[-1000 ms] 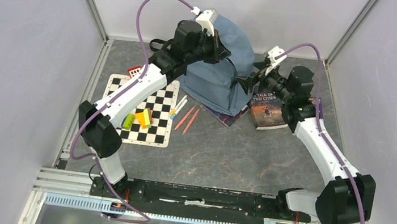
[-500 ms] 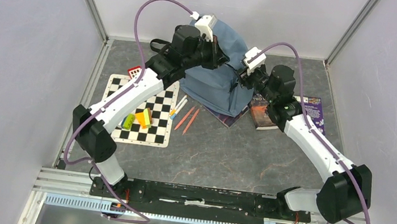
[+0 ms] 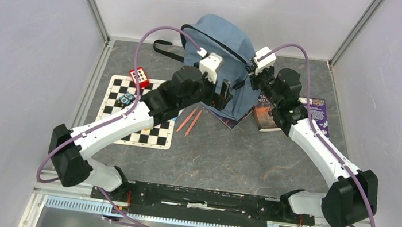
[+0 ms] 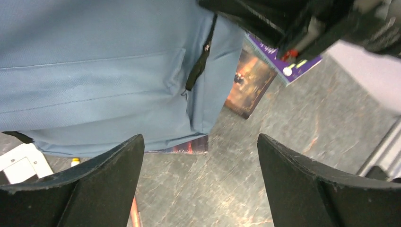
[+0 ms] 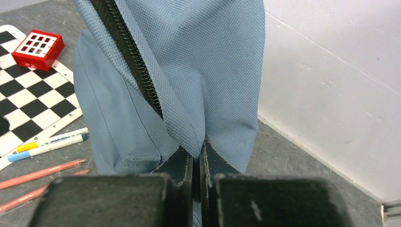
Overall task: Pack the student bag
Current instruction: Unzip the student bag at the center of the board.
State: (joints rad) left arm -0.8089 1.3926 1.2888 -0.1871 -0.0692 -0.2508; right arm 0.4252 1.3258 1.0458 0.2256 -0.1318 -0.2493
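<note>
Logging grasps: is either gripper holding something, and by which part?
The right gripper pinches the student bag by a fold of fabric beside its zipper. The left gripper is open, holding nothing.

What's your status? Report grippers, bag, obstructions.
Left gripper open, empty. Right gripper shut on student bag fabric by the zipper. Bag upright. Book lies beside its base.

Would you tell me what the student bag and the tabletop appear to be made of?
The student bag looks like matte woven fabric, perhaps polyester or canvas: fine grid weave, soft folds. Its zipper has dark coil teeth, likely plastic. The tabletop looks like grey veined stone or a printed laminate; I cannot tell which.
</note>
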